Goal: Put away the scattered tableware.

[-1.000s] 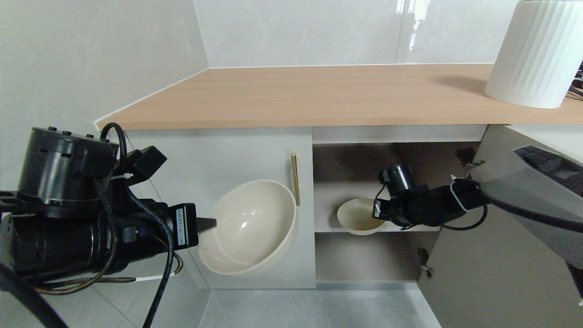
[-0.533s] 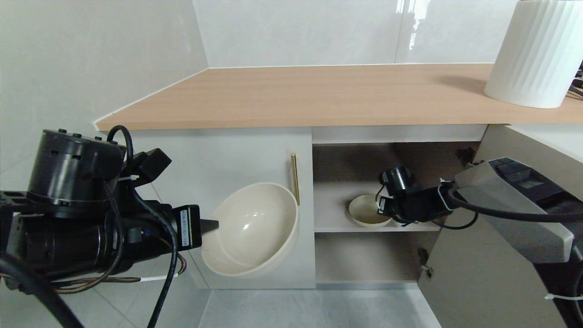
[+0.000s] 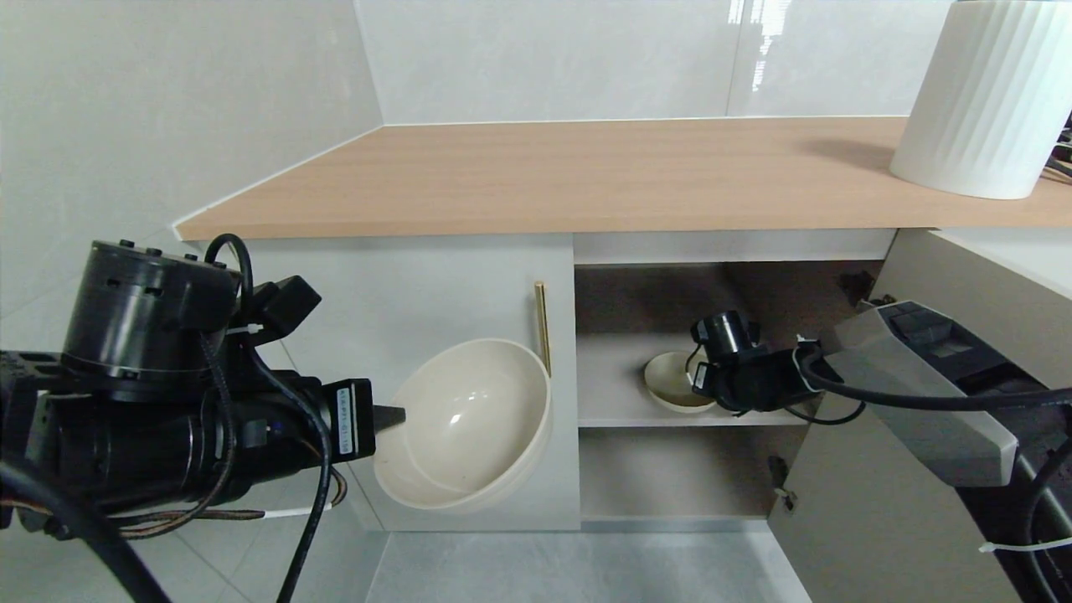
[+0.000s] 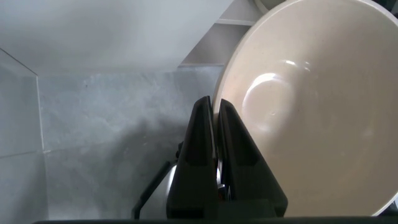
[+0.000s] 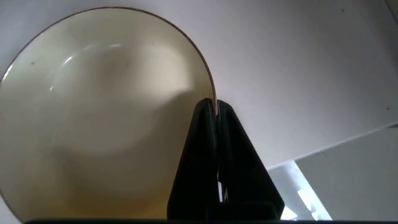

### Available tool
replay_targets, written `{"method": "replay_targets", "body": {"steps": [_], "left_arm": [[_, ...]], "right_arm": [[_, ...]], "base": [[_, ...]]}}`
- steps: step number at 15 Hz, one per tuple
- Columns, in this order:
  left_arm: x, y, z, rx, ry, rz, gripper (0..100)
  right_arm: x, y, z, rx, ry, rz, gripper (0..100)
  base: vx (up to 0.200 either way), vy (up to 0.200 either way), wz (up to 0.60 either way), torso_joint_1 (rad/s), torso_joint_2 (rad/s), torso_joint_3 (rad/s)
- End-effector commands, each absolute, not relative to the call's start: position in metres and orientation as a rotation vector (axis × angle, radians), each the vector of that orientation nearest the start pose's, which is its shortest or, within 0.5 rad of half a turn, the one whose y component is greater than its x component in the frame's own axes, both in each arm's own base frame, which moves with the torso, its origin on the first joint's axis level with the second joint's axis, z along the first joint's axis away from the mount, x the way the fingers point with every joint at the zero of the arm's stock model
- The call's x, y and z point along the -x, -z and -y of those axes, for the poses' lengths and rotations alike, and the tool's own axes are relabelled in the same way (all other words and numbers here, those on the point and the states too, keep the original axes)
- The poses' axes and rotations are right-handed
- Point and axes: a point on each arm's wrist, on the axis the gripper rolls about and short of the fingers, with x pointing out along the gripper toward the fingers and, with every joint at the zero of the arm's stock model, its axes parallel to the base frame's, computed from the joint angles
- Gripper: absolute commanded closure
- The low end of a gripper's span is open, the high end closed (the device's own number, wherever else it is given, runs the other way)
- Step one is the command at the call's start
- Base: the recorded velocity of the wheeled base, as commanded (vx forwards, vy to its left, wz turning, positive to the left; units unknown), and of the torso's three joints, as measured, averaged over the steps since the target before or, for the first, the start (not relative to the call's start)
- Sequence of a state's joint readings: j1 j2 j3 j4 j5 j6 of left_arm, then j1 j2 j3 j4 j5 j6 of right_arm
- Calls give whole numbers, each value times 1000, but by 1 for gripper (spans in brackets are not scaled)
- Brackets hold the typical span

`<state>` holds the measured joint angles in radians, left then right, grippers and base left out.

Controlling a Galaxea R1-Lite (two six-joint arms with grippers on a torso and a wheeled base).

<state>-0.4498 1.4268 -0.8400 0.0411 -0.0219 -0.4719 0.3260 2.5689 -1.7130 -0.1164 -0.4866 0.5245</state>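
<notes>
The large bowl (image 3: 465, 423) is being held in front of the shut left door of the cabinet (image 3: 469, 285), clear of the floor and tilted so that its opening is facing outward. It is being gripped by the left end effector (image 3: 389, 414), whose fingers are clamped on the rim, one inside and one outside.

Deeper, inside the cabinet's open right half, the small bowl (image 3: 670, 377) is being held at the level of the middle shelf (image 3: 611, 412) by the right end effector (image 3: 699, 383), likewise clamped on the rim. Whether its base is touching the shelf cannot be told.

Farthest, on top of the cabinet, a ribbed white container (image 3: 980, 100) is being carried by the desk (image 3: 586, 176).

Both bowls are being judged rigid, smooth-glazed and breakable. The rim is being treated as the only practical hold. The grip on the large bowl is probably being loaded heavily by leverage, so slippage is being regarded as the main risk.
</notes>
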Motion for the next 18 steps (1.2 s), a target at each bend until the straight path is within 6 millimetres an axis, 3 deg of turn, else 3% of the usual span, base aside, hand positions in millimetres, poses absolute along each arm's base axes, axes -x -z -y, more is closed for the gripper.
{"method": "replay_targets", "body": {"steps": [1, 8, 9, 12, 15, 16, 17, 18], "left_arm": [[-205, -202, 99, 314, 298, -713, 100], [-204, -203, 99, 315, 299, -711, 100], [-204, -203, 99, 314, 300, -711, 100], [-205, -202, 100, 312, 299, -717, 100], [-216, -196, 105, 273, 311, -714, 100], [-225, -187, 111, 191, 332, -710, 100], [-226, -185, 115, 161, 343, -711, 100], [-225, -175, 127, 91, 349, -736, 100]], "right_arm": [[-476, -12, -149, -214, 327, -612, 100], [-480, -12, -150, -223, 327, -597, 100], [-481, -13, -150, -225, 329, -592, 0], [-480, -22, -150, -251, 342, -570, 0], [-457, -62, -146, -275, 327, -559, 0], [-429, -98, -148, -279, 249, -560, 0], [-416, -115, -150, -281, 204, -555, 0], [-369, -165, -151, -287, 18, -554, 0]], "base": [[0, 0, 0, 0, 0, 0], [0, 0, 0, 0, 0, 0], [0, 0, 0, 0, 0, 0], [0, 0, 0, 0, 0, 0], [0, 0, 0, 0, 0, 0], [0, 0, 0, 0, 0, 0], [0, 0, 0, 0, 0, 0], [0, 0, 0, 0, 0, 0]]}}
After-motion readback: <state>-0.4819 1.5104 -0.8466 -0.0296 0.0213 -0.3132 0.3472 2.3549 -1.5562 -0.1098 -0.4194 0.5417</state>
